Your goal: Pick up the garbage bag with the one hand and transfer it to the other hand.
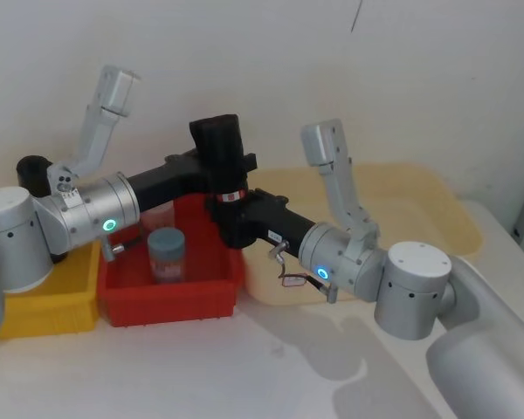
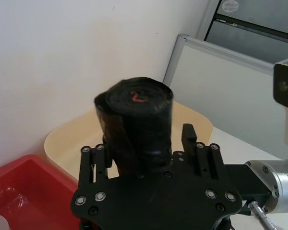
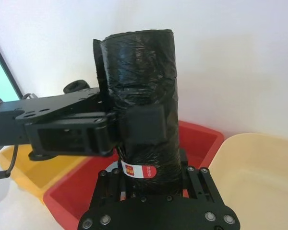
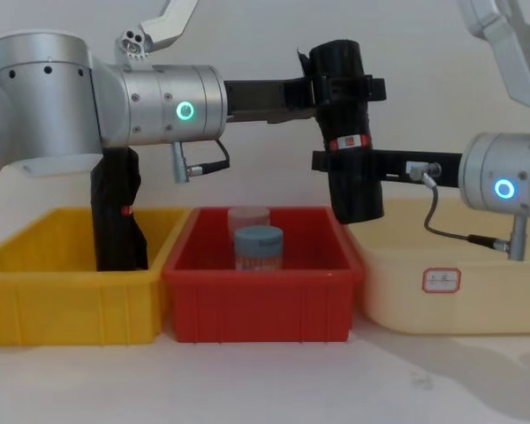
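Garbage bag (image 4: 353, 196), a thick black roll, stands upright in the air, clear of the desk (image 4: 265, 380), over the 1 o'clock corner of the red bin (image 4: 256, 300) as the head view shows it. Only the right claw has hold of it.

The left claw (image 4: 340, 91), on the arm with the green ring (image 4: 185, 110), reaches in from 9 o'clock and is open wider than the roll around its upper part, above the red-orange label band (image 4: 350, 141). In the right wrist view one of its finger pads (image 3: 141, 124) stands off in front of the wrinkled black plastic.

The right claw (image 4: 340, 162), on the arm with the blue ring (image 4: 504, 188), comes from 3 o'clock in the chest view and clamps the roll just below the label, narrowed further than the left one. The two claws sit one above the other, near but apart, with the label between them. The roll's top end rises above the left claw and its bottom end hangs below the right one.

Inside the red bin, at 7 o'clock of the roll, stands a blue-lidded jar (image 4: 258, 246). A yellow bin (image 4: 62, 305) at the red bin's 9 o'clock holds a slimmer black roll (image 4: 115, 212) leaning on its wall. A cream tub (image 4: 450, 309) lies at the red bin's 3 o'clock.
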